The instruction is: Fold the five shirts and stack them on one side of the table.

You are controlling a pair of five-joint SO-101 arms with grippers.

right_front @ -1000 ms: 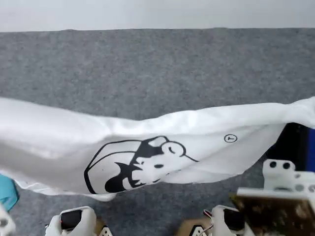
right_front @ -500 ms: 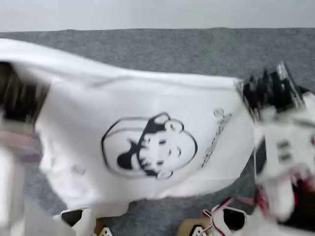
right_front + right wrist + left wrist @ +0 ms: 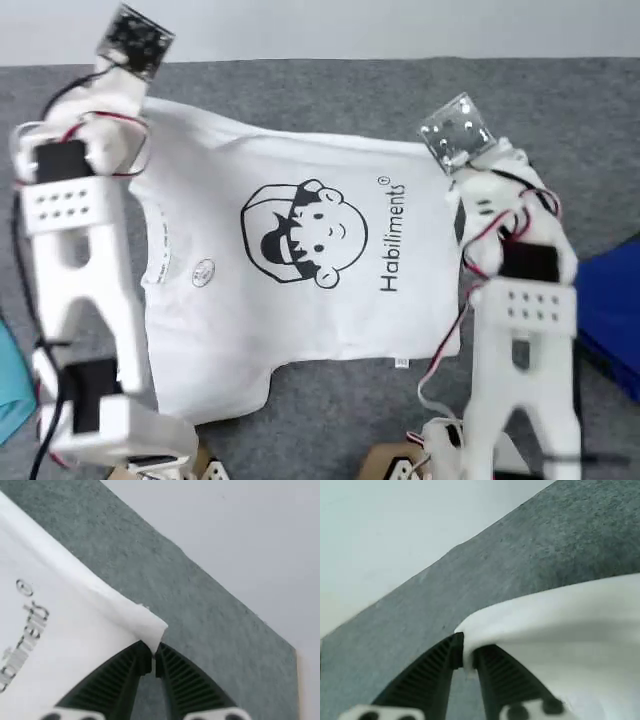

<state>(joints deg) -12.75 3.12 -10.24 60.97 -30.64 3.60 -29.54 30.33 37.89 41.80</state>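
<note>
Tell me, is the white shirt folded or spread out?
Spread out. The white shirt is opened wide over the gray table, its whole picture showing.

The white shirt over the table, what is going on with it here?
The white shirt is held by its two far corners: the left gripper is shut on one, the right gripper on the other. The shirt is held spread over the grey table, print up, not yet folded.
</note>
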